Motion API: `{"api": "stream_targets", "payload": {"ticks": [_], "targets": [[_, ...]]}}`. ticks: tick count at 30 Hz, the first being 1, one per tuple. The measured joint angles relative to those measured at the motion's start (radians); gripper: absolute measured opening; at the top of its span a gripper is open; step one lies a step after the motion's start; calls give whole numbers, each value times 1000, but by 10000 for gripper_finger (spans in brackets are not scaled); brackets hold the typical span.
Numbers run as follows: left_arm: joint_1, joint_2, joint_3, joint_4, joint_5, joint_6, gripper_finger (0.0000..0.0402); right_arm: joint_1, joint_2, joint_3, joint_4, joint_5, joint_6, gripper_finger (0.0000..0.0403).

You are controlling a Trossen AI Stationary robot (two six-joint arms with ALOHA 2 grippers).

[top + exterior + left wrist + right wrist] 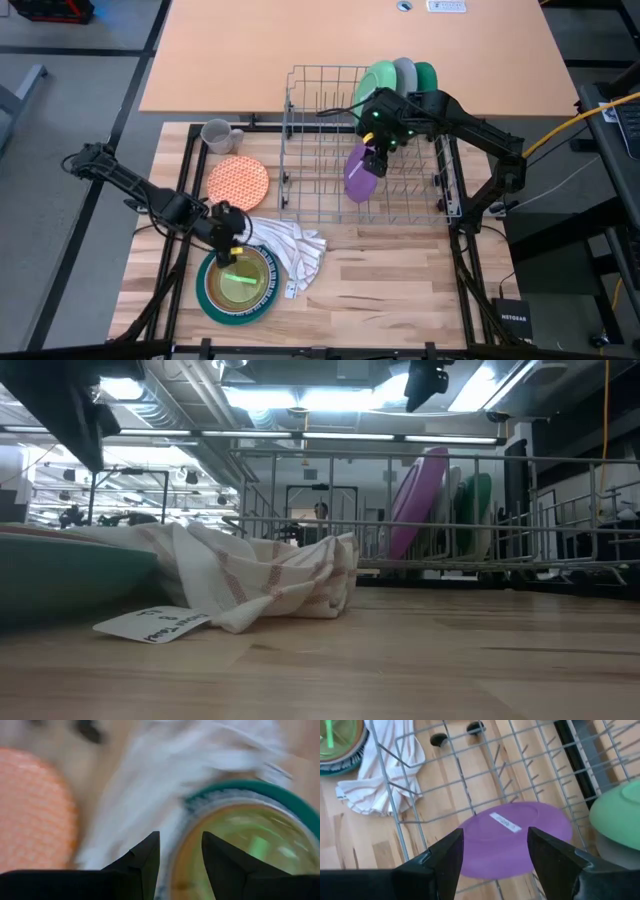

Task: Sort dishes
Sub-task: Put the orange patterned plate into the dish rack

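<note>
a robotics lab or test workspace, not a home kitchen. the wooden surface (400, 270) sits inside a black metal frame (185, 200) that carries two robot arms, with cables (570, 125) running off beside it. the low view looks past it into a large open hall with exposed ceiling ducts (190, 390) and strip lights (270, 398).

Wire metal rack (330, 150), wooden table (400, 270), crumpled cloth (295, 250).

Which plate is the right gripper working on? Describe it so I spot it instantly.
Find the grey wire rack in the middle of the table. Under the right gripper a round purple plate stands on edge among the tines. It is alone, apart from the green, grey and teal plates at the rack's back, and the only purple one.
</note>
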Motion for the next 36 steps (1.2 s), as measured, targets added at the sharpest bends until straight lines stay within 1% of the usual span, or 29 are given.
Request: {"api": "stream_targets", "payload": {"ticks": [5, 8, 11, 15, 22, 27, 36], "targets": [[10, 0, 0, -127, -245, -80, 137, 0, 0, 0, 30, 2, 0, 223], [39, 0, 0, -199, -319, -75, 137, 0, 0, 0, 32, 5, -1, 223], [72, 0, -18, -215, -327, -33, 137, 0, 0, 0, 31, 7, -1, 223], [96, 0, -92, -169, -325, 0, 137, 0, 0, 0, 30, 7, -26, 223], [97, 0, -206, -146, -321, -67, 137, 0, 0, 0, 27, 7, -42, 223], [97, 0, -282, -66, -263, -31, 137, 0, 0, 0, 26, 7, -42, 223], [96, 0, -370, 5, -257, -7, 137, 0, 0, 0, 23, 7, -41, 223]]}}
